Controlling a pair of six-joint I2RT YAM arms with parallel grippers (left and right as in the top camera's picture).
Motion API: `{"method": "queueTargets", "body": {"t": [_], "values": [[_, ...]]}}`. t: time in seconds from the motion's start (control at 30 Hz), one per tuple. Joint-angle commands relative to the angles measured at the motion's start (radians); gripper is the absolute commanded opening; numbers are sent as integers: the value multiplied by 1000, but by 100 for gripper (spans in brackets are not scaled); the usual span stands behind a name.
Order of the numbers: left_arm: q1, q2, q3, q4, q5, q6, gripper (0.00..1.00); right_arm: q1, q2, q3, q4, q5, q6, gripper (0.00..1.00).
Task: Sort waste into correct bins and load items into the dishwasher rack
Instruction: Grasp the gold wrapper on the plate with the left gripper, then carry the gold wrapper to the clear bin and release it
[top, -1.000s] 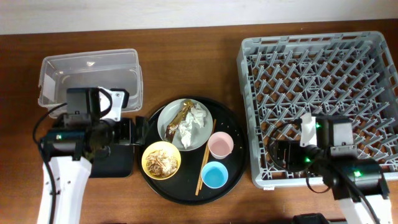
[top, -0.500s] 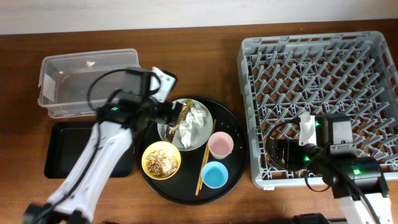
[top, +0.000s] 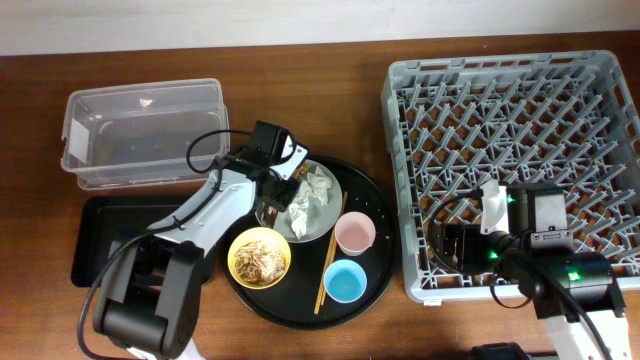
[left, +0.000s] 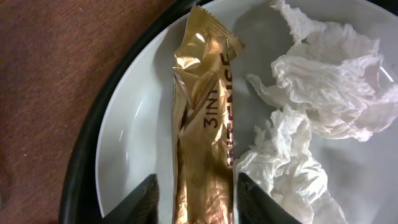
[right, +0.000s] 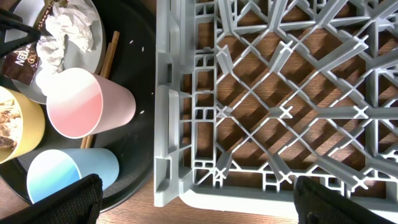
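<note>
On the pale plate (left: 134, 124) lies a gold wrapper (left: 202, 112) with crumpled white tissue (left: 311, 93) beside it. My left gripper (left: 196, 193) straddles the wrapper's near end, still open, with a gap showing at the left finger (left: 146, 199). From above, that gripper (top: 280, 195) hangs over the plate (top: 325, 228) and the tissue (top: 312, 192). The yellow bowl (top: 259, 257) holds brown food scraps. A pink cup (top: 354, 233), a blue cup (top: 345, 281) and chopsticks (top: 330, 255) share the round black tray (top: 300, 310). My right gripper (right: 199, 193) stands open over the front left corner of the dishwasher rack (top: 520, 150).
A clear tub (top: 140, 135) stands at the back left, with a shallow black tray (top: 100, 250) in front of it. The left arm crosses that tray's right end. The rack's grey wall (right: 168, 124) stands close beside the round tray.
The left arm swung right from over the shallow black tray to the plate, dropped onto the wrapper, and its jaws narrowed around it. The right arm held still.
</note>
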Motion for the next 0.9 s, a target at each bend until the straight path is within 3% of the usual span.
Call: {"method": "queueTargets", "body": {"t": [0.0, 0.2, 0.33, 0.43, 0.5, 0.6, 0.67, 0.73, 0.87], "values": [[2, 26, 5, 1, -10, 0, 29, 5, -3, 21, -1, -1, 5, 99], [2, 43, 6, -14, -15, -26, 0, 5, -3, 21, -2, -1, 4, 99], [3, -106, 53, -46, -115, -34, 0, 5, -3, 21, -2, 14, 4, 99], [47, -246, 70, -10, -209, -115, 0, 5, -3, 21, -1, 14, 4, 99], [134, -286, 70, 44, -208, -224, 0, 5, -3, 21, -1, 14, 4, 99], [320, -274, 70, 130, -208, -531, 0, 5, -3, 21, -2, 14, 5, 99], [388, -239, 70, 180, -208, -641, 1, 5, -3, 21, -2, 14, 5, 99], [418, -188, 70, 227, -205, -644, 1, 5, -3, 21, -2, 14, 5, 98], [422, -98, 70, 267, -205, -643, 15, 5, -3, 21, -7, 14, 5, 99]]}}
